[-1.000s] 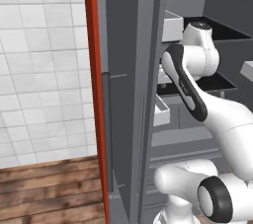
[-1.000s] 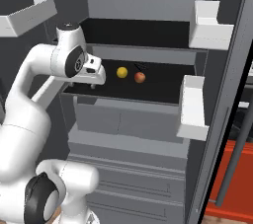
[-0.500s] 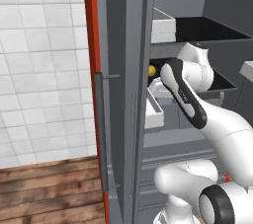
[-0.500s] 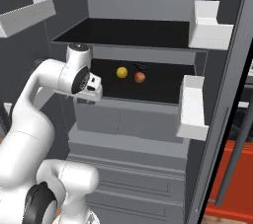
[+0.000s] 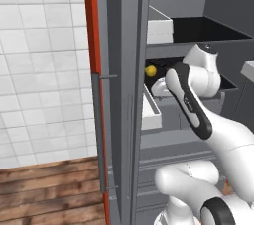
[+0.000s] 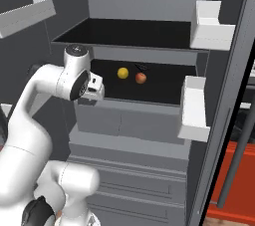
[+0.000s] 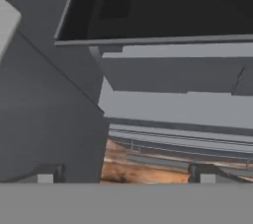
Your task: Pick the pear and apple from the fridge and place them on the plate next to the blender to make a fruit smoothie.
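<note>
The fridge (image 5: 91, 45) stands open, showing its grey inside (image 6: 139, 1). On its black middle shelf lie the yellow pear (image 6: 122, 72) and, just to its right, the red-orange apple (image 6: 141, 77). From the left base view the pear (image 5: 151, 71) peeks out behind the arm. My gripper (image 6: 97, 93) hangs at the shelf's front left edge, left of and slightly in front of the fruit and apart from both. Its fingertips (image 7: 45, 176) stand wide apart, open, with nothing between them. The plate and the blender are out of view.
White door bins (image 6: 193, 108) (image 6: 213, 23) hang on the right, another bin (image 6: 27, 16) on the left. A bin (image 5: 150, 112) sits just beside my forearm. A grey drawer front (image 7: 173, 72) lies under the shelf. The bar handle (image 5: 97, 130) runs down the door edge.
My hand has moved to just in front of the shelf's front edge. The pear and apple have not moved.
</note>
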